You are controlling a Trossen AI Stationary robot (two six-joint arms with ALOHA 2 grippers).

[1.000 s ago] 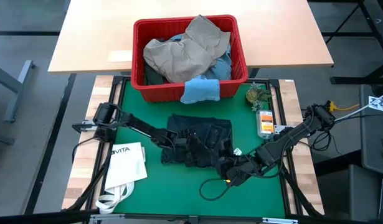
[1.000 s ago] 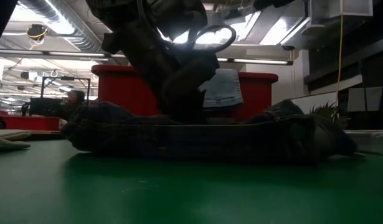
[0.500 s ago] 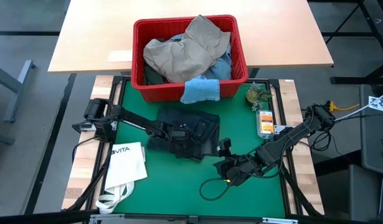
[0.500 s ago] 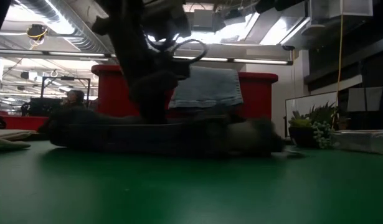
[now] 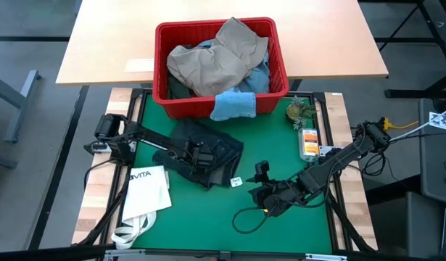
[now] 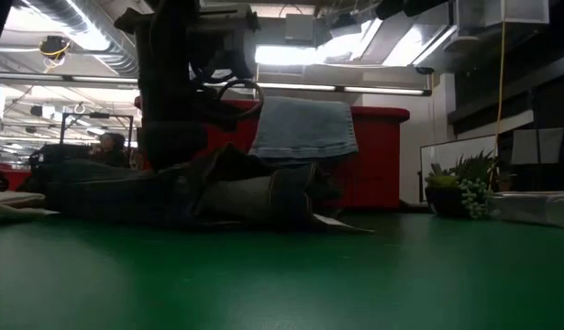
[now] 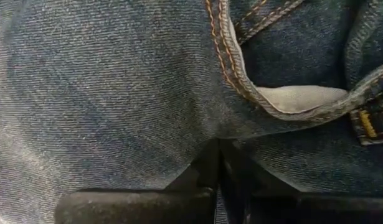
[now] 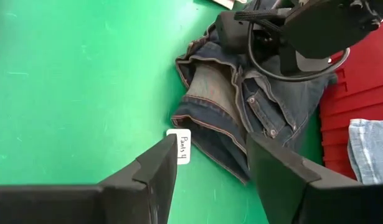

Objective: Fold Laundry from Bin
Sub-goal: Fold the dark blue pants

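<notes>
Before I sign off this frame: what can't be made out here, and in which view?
- Left gripper, high view: its fingertips are buried in the dark jeans.
- Dark jeans, left wrist view: only denim fills the frame, so the fold's shape is cut off.
- Lower garments in the red bin, high view: covered by the tan trousers.
- Low view: jeans hide the left gripper's fingertips.
</notes>
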